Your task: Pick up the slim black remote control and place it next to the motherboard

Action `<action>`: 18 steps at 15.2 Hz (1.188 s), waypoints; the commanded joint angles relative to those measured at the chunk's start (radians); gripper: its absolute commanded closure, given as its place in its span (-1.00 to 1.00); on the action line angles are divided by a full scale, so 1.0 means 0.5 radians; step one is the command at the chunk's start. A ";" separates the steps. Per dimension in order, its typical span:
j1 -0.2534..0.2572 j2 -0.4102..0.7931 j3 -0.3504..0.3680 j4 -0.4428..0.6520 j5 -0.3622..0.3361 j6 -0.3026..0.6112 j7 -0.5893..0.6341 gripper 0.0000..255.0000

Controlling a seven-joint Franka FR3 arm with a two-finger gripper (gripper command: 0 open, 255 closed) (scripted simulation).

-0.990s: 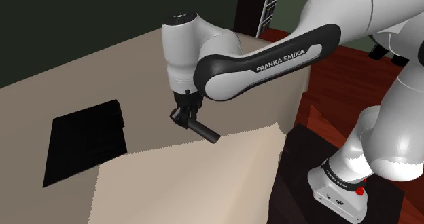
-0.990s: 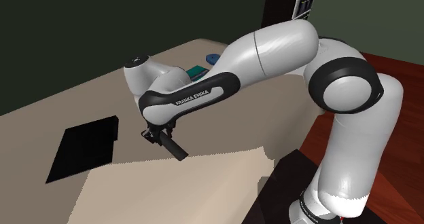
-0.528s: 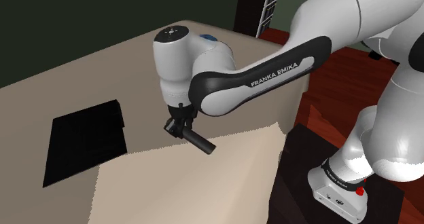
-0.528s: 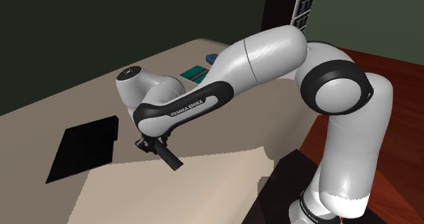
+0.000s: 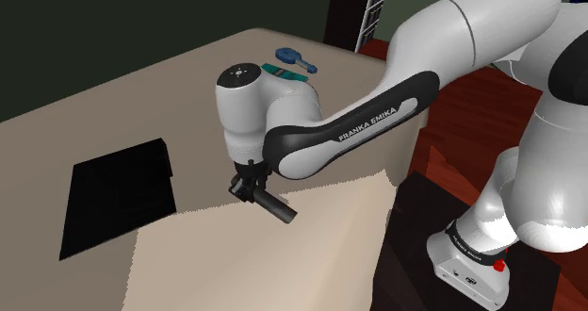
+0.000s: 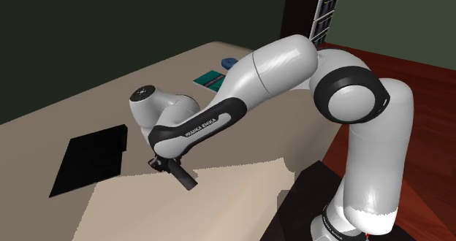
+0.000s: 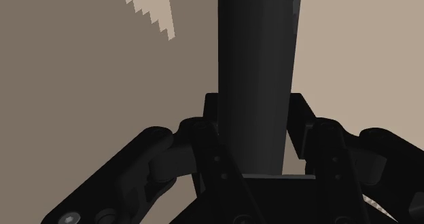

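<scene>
Black against the beige surface (image 5: 94,102), the slim remote control (image 5: 276,208) is seen in the shoulder view clamped at one end by the end effector (image 5: 249,192), which is closed on it. It is held low over the surface, and whether its free end touches cannot be told. Its long axis runs from the end effector toward that view's lower right, across the jagged line where a paler patch (image 5: 245,262) of the surface begins. A flat black slab with a raised block at one corner, judged to be the motherboard (image 5: 118,198), lies to that view's left of the end effector, with bare surface between, so the remote's free end is pointed away from it. A small teal item (image 5: 280,71) and a blue item (image 5: 294,58) are seen near the surface's far edge, well apart from both. In the second exterior view the same order is shown: the motherboard (image 6: 88,159) at the left, the end effector (image 6: 164,164) to its right, the remote control (image 6: 183,177) slanting down to the right. In the wrist view the remote control (image 7: 257,66) is clasped by the end effector (image 7: 255,124) and runs straight out ahead of it. A short carry toward the motherboard's nearer side is judged to be called for, with a set-down beside it rather than on it.
</scene>
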 commanded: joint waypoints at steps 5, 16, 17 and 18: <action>0.008 0.067 -0.016 -0.061 -0.042 0.123 0.032 1.00; 0.008 0.067 -0.016 -0.061 -0.042 0.123 0.032 -1.00; 0.008 0.067 -0.016 -0.061 -0.042 0.123 0.032 -1.00; 0.008 0.067 -0.016 -0.061 -0.042 0.123 0.032 -1.00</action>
